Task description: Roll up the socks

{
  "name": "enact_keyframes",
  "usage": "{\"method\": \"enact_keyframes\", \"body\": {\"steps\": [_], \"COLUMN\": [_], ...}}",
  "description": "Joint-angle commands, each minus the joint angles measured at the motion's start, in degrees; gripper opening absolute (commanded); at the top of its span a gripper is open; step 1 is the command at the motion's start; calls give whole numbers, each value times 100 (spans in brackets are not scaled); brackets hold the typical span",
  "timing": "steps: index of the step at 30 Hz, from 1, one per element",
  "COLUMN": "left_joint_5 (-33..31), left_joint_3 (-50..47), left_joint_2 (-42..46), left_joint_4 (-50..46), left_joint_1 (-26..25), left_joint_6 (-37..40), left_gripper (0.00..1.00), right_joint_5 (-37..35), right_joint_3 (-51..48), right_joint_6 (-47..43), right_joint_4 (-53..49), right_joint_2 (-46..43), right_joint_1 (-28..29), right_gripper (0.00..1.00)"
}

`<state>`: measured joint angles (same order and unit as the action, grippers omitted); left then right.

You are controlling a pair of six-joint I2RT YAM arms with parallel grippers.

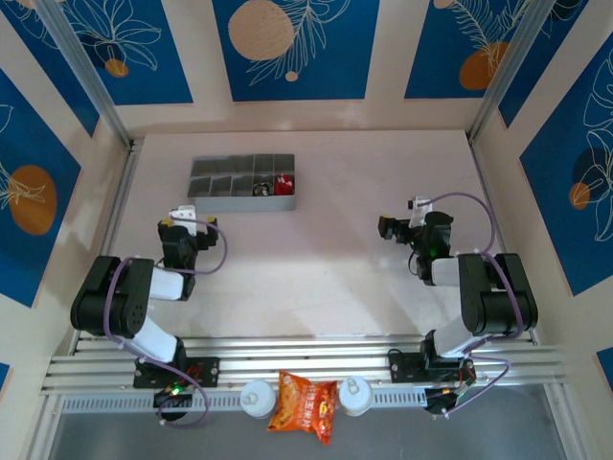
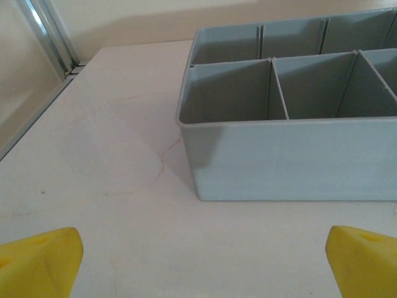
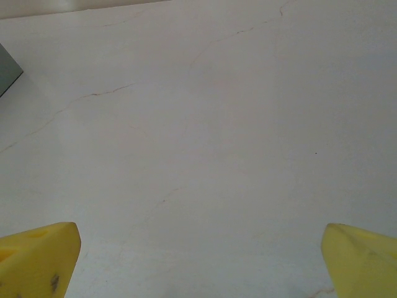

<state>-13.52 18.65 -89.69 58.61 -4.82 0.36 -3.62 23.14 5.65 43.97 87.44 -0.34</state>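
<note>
A red rolled sock (image 1: pixel 284 184) lies in the front right compartment of the grey divided tray (image 1: pixel 239 204). A dark rolled sock with pale stripes (image 1: pixel 261 189) sits in the compartment just left of it. My left gripper (image 1: pixel 182 217) hangs just in front of the tray's left end, open and holding nothing. In the left wrist view its yellow fingertips (image 2: pixel 43 261) are spread wide over bare table, facing the tray's near wall (image 2: pixel 291 161). My right gripper (image 1: pixel 387 228) is at mid-right, well away from the tray, also open with nothing between its fingertips (image 3: pixel 37 257).
An orange snack packet (image 1: pixel 303 402) lies on the rail at the near edge between two white round caps (image 1: pixel 258 398). The tray's left compartments (image 2: pixel 229 93) hold nothing. Aluminium frame posts (image 1: pixel 86 67) and walls bound the white table (image 1: pixel 326 268).
</note>
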Motion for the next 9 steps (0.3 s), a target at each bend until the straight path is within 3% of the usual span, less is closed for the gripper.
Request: {"method": "enact_keyframes", "body": {"steps": [1,9], "left_joint_5": [130,127], "left_joint_3": [94,90], "left_joint_2": [15,13], "left_joint_4": [-111,-116], "left_joint_1": [46,48], "left_joint_6": [-32,-33], "left_gripper": [100,100], "right_joint_5": [9,37], "right_joint_3": [135,96], "right_joint_6": [-3,-3], "right_joint_4": [110,145], "right_joint_2": [-12,-29], "right_joint_1": [20,7], "right_gripper": [99,99]}}
